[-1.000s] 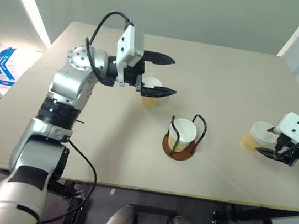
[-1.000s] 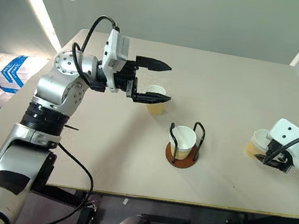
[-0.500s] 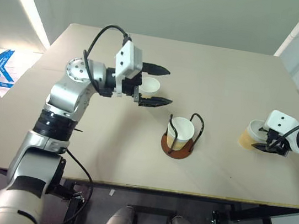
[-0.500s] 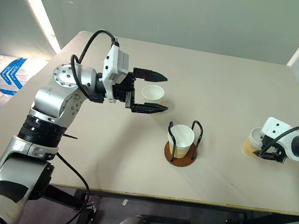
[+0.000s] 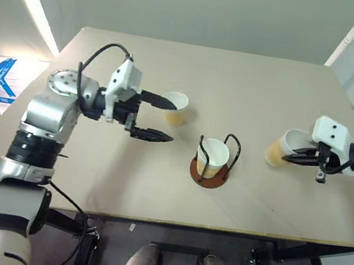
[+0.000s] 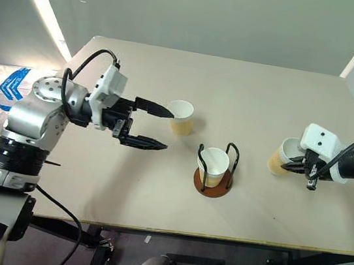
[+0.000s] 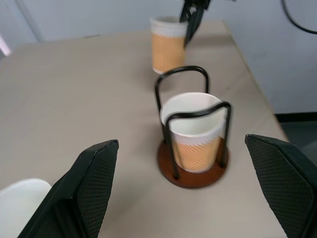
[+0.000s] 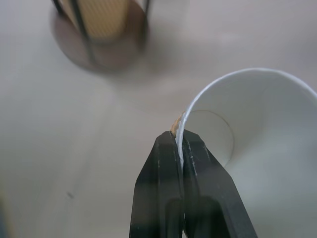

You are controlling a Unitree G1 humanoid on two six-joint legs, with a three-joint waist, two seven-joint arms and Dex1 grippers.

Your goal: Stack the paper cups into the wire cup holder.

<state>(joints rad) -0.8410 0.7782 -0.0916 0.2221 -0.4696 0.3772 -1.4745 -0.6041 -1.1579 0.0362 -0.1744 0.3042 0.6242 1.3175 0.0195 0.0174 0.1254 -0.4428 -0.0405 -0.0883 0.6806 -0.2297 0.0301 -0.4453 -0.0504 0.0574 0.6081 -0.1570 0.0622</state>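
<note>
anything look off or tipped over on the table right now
Only the paper cup in the right gripper sits askew: it is tilted, pinched by its rim. The cup in the wire cup holder and the third cup stand upright.

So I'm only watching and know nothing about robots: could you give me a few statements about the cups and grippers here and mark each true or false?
1. The right gripper pinches the rim of a paper cup. True.
2. The wire cup holder is empty. False: one cup stands inside it.
3. The left gripper is open and holds nothing. True.
4. The cup near the left gripper lies on its side. False: it stands upright on the table.
5. Three cups are in sight. True.
</note>
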